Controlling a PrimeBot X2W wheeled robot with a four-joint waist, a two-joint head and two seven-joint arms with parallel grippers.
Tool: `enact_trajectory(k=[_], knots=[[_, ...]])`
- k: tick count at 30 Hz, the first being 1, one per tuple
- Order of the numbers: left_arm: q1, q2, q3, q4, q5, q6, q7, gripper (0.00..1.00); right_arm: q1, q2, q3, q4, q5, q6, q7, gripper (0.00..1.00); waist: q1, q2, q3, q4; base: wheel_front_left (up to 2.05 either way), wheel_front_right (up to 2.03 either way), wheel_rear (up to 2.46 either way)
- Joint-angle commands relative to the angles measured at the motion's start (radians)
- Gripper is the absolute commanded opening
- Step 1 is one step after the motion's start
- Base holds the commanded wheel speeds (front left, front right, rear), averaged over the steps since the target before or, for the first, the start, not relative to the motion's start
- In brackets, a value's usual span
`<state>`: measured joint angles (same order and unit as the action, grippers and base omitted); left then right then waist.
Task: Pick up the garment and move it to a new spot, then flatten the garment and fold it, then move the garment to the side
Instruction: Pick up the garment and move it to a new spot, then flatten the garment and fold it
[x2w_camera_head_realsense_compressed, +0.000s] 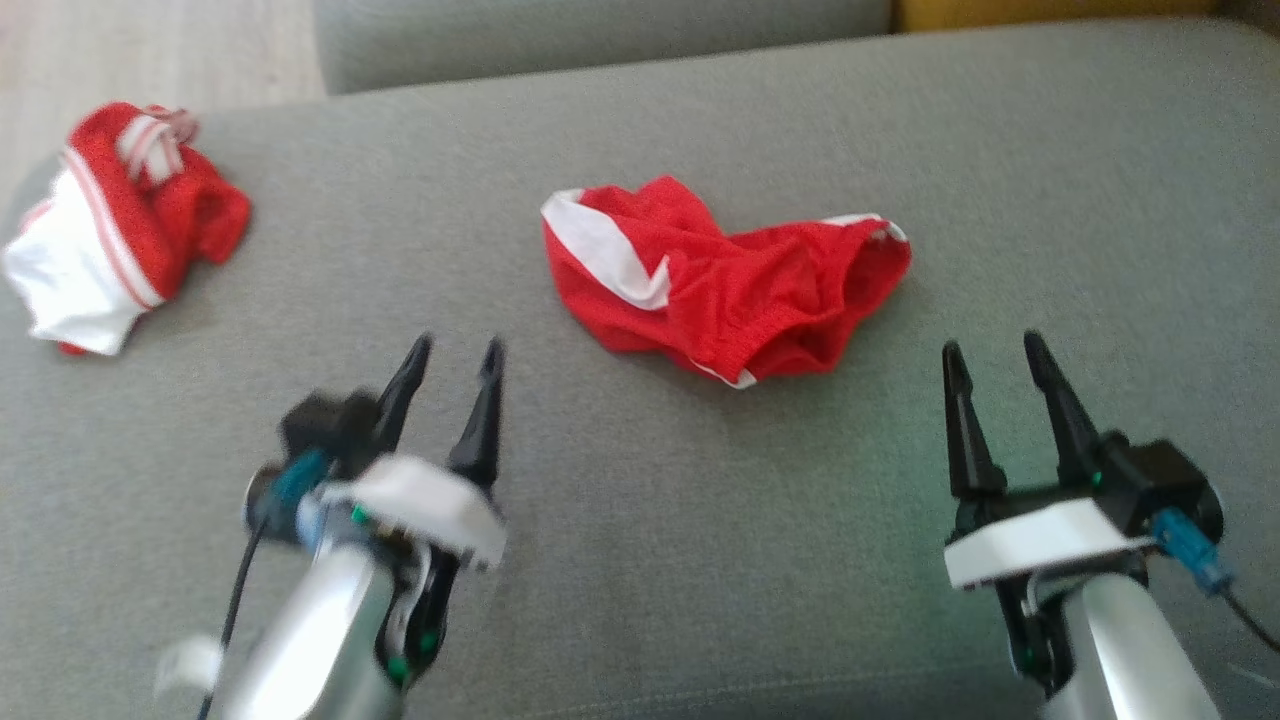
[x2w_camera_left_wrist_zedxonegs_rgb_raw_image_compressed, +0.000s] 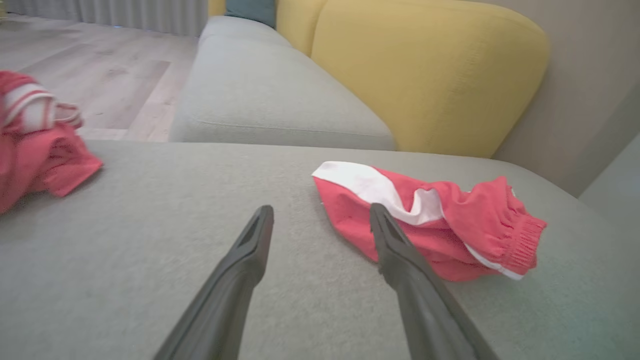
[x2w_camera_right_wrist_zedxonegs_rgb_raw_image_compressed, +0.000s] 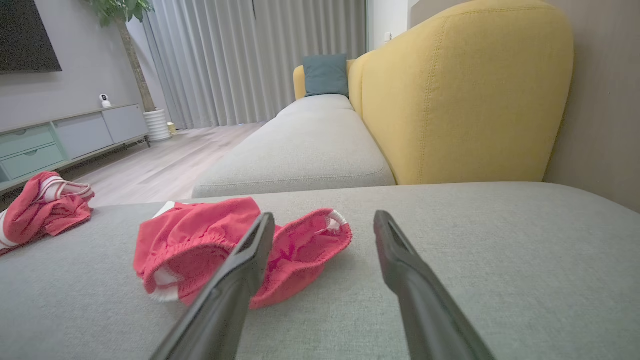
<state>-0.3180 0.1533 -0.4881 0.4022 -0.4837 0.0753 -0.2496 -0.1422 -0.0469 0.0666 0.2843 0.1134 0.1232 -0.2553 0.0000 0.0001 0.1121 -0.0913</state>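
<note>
In the head view, the garment (x2w_camera_head_realsense_compressed: 120, 225), a small red jersey with soft white sleeves and red-and-white striped trim, is lying crumpled in a heap at the far left of the grey woven sofa seat (x2w_camera_head_realsense_compressed: 700, 560). A red mesh piece (x2w_camera_head_realsense_compressed: 720, 285) with white edging is lying bunched at the middle, well apart from the garment. The left hand (x2w_camera_head_realsense_compressed: 457, 348) is hovering near and left, its two tapered dark fingers spread and holding nothing. The right hand (x2w_camera_head_realsense_compressed: 992, 345) is hovering near and right, fingers likewise parted and empty.

In the left wrist view, the left hand (x2w_camera_left_wrist_zedxonegs_rgb_raw_image_compressed: 321, 209) is pointing its open fingers across the seat fabric. The red mesh piece (x2w_camera_left_wrist_zedxonegs_rgb_raw_image_compressed: 450, 225) is lying just beyond the right finger, showing its gathered elastic hem. The garment (x2w_camera_left_wrist_zedxonegs_rgb_raw_image_compressed: 35, 150) is sitting at the left edge. A rounded yellow fabric backrest (x2w_camera_left_wrist_zedxonegs_rgb_raw_image_compressed: 425, 75) is rising behind, with pale wooden floor (x2w_camera_left_wrist_zedxonegs_rgb_raw_image_compressed: 100, 75) to the far left.

In the right wrist view, the right hand (x2w_camera_right_wrist_zedxonegs_rgb_raw_image_compressed: 325, 216) is standing open over the bare seat. The red mesh piece (x2w_camera_right_wrist_zedxonegs_rgb_raw_image_compressed: 200, 240) is lying behind its left finger, and the garment (x2w_camera_right_wrist_zedxonegs_rgb_raw_image_compressed: 40, 210) is lying farther left. The yellow backrest (x2w_camera_right_wrist_zedxonegs_rgb_raw_image_compressed: 460, 100), a teal cushion (x2w_camera_right_wrist_zedxonegs_rgb_raw_image_compressed: 325, 75) and pleated grey curtains (x2w_camera_right_wrist_zedxonegs_rgb_raw_image_compressed: 250, 60) are showing beyond.
</note>
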Motion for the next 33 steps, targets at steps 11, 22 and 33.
enact_trajectory(k=[11,22,33], knots=[[0.305,-0.005,0.248,-0.262,0.107,0.059,-0.012,1.00,0.083,-0.003,0.036,-0.046,0.021,0.008,-0.006,1.00,0.0000,-0.0001,-0.100,0.051,0.00,0.00,0.00],[0.420,-0.056,0.321,-0.320,0.186,0.035,-0.012,1.00,0.116,-0.003,0.050,-0.054,0.040,0.008,-0.006,1.00,0.0000,-0.0001,-0.118,0.057,0.00,0.00,0.00],[0.421,-0.077,0.346,-0.288,0.206,0.000,-0.012,1.00,0.110,-0.003,0.056,-0.038,0.034,0.008,-0.006,1.00,0.0000,-0.0001,-0.117,0.053,0.00,0.00,0.00]])
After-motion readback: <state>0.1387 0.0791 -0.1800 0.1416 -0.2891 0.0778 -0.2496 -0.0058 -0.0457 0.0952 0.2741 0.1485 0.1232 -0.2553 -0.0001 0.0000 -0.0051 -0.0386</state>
